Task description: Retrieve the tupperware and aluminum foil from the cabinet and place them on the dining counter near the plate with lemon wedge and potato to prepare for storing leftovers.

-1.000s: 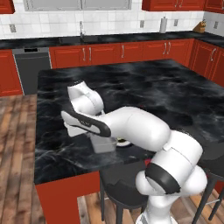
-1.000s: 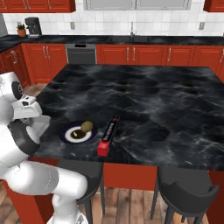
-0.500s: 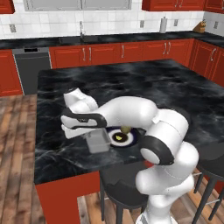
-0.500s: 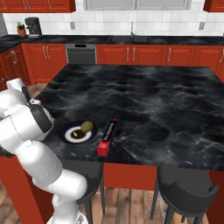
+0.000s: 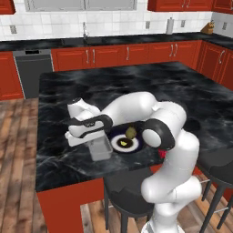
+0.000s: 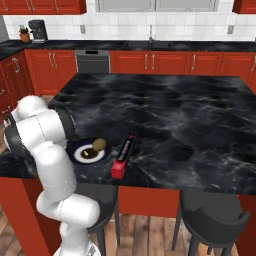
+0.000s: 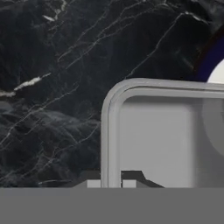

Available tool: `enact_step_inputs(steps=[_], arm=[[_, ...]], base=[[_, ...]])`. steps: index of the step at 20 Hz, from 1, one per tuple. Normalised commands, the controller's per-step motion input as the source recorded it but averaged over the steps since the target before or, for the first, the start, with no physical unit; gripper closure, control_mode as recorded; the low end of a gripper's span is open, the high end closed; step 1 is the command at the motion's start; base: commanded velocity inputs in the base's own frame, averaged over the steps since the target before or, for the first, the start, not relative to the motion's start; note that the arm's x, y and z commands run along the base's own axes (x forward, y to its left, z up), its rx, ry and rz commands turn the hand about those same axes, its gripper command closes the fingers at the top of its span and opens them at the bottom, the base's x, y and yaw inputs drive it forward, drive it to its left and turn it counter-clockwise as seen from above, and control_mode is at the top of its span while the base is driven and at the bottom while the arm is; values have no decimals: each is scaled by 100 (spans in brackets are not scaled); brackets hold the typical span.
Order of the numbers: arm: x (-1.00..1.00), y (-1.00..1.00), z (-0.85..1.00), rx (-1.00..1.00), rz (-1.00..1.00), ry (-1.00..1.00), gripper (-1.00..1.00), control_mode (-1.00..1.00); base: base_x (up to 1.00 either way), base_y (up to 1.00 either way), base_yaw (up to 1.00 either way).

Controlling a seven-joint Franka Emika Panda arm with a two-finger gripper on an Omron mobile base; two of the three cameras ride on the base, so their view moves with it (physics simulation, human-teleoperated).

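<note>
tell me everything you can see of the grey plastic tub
The small shallow rectangular tub of pale grey translucent plastic has rounded corners and a raised rim, and looks empty. It sits level, open side up, at the near part of the glossy black marble island top, just left of the small round dark plate. In the hand view the shut gripper pinches its rim wall.

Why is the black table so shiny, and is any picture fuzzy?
Left base view: the dining counter gleams with pale marble veins; right base view: the aluminum foil casts a soft shadow; hand view: the tupperware looks slightly soft up close.
</note>
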Motion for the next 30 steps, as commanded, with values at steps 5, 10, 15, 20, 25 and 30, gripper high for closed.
enact_step_inputs(steps=[5, 10, 15, 20, 25, 30], arm=[[53, 9, -39, 0, 0, 0, 100, -100], [55, 4, -43, 0, 0, 0, 100, -100], [47, 25, -39, -2, 0, -3, 100, -100], [2, -2, -10, -2, 0, -8, -100, -100], [-27, -34, 5, 0, -1, -13, -100, -100], [-41, -33, 20, 0, 0, -17, -100, -100]], base=[[0, 0, 0], [0, 0, 0], [0, 0, 0], [0, 0, 0], [0, 0, 0], [0, 0, 0]])
